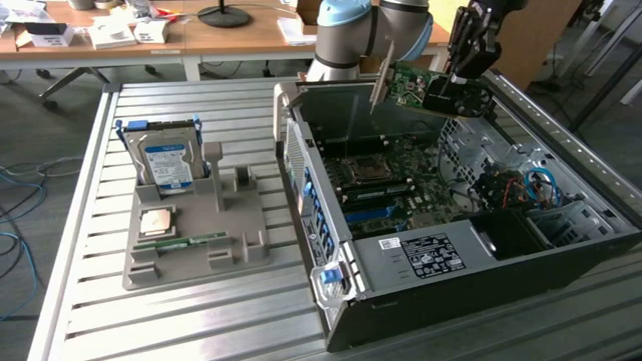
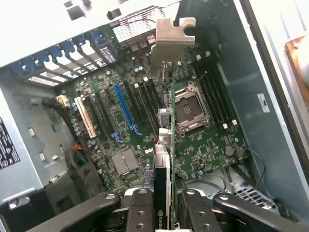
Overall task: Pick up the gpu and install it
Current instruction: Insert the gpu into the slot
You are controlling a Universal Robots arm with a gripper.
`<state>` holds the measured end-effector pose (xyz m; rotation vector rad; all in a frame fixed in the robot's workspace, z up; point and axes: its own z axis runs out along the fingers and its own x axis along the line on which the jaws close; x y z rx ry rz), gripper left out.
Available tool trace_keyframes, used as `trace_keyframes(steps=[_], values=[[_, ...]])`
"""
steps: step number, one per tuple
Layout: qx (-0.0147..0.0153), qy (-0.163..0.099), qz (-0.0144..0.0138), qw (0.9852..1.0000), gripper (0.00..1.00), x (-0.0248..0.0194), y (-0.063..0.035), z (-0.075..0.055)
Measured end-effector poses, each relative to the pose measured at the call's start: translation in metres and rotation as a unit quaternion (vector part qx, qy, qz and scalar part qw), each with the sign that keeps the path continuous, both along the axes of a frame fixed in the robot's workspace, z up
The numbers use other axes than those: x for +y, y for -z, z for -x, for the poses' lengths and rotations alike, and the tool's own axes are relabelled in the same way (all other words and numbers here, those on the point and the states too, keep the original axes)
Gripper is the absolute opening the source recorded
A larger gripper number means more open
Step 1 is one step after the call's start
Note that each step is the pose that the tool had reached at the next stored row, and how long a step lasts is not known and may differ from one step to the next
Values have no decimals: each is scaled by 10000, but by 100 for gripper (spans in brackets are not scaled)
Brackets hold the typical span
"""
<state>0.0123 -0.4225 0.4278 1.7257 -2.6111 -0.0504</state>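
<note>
1. Step in hand: carry phase. The pickup looks done and the install has not started.
2. The pincer is clenched on the graphics card, with a finger pressed on each flat face. In the wrist view the card sits edge-on between them.
3. The card hangs in the air above the open computer case, over its rear half and clear of the motherboard. It touches nothing but the pincer.
4. Its metal bracket leads, pointing at the case's rear wall where the slot covers are.
5. From outside the case the card looks tilted, not square to the motherboard.
6. The likely target is the long blue slot. The card's edge runs at an angle to it and off to one side, not over it.
7. Seating would need the card levelled and its connector edge lined up on the slot. The bracket has to drop into the rear opening, then a straight push down.
8. Main risk is a skewed entry catching the bracket on the case wall.
9. On the bench beside the case, the grey tray holds the hard drive and memory stick, both untouched.
</note>
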Motion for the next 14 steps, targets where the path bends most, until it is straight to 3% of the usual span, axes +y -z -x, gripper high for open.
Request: trace_keyframes(steps=[7, 10, 14], values=[[0, -497, 14, 9988, 26, 0, 8, 0], [0, -765, 24, 9971, 26, 0, 12, -1], [0, -1118, 32, 9937, 26, 0, 16, -1]])
